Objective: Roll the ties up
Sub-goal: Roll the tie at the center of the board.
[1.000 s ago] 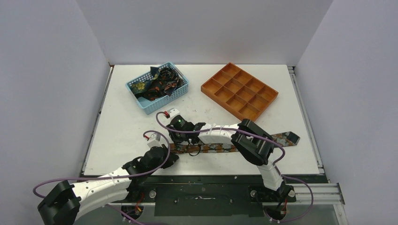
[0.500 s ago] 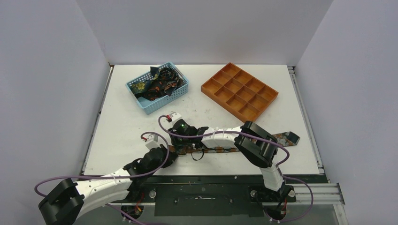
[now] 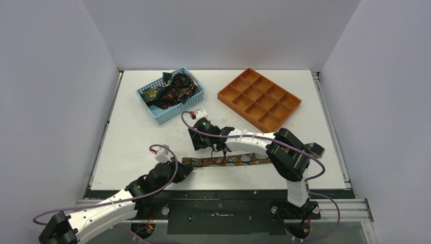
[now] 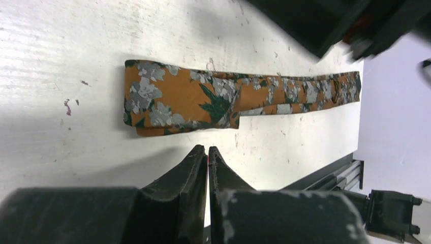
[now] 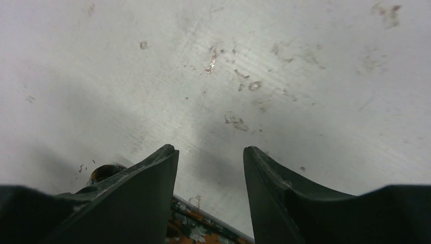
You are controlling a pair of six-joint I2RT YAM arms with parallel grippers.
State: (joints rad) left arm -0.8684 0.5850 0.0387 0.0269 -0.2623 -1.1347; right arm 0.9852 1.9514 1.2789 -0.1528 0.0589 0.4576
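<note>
- The right tool [image 5: 211, 151] had lifted off the tie [image 4: 203, 99] since a second ago. It had moved toward the back of the bench [image 3: 137, 147].
- Its jaws had spread wider too. They stood apart with nothing between them, and only a bit of the tie showed just under them.
- The left tool [image 4: 208, 149] had risen a little. It was clenched tight with nothing in it, just beside the tie's left end.
- The tie had stayed in about the same spot. It lay flat on the bench near the front edge, running from left to right.
- Its right end was partly hidden behind the right arm [image 3: 287, 160].
- The tie was soft cloth, long and thin. It was orange with grey flowers and green leaves.
- Its left end was folded over on itself, so it looked wider there.
- The bench top was white and hard, with small scuffs and marks.
- The basket [image 3: 195, 99] was a light blue box with mesh walls, at the back left. It held a heap of more ties [image 3: 170, 91], dark with orange and gold patterns.
- The tray [image 3: 244, 112] was orange and flat, at the back right. It was split into twelve square boxes.
</note>
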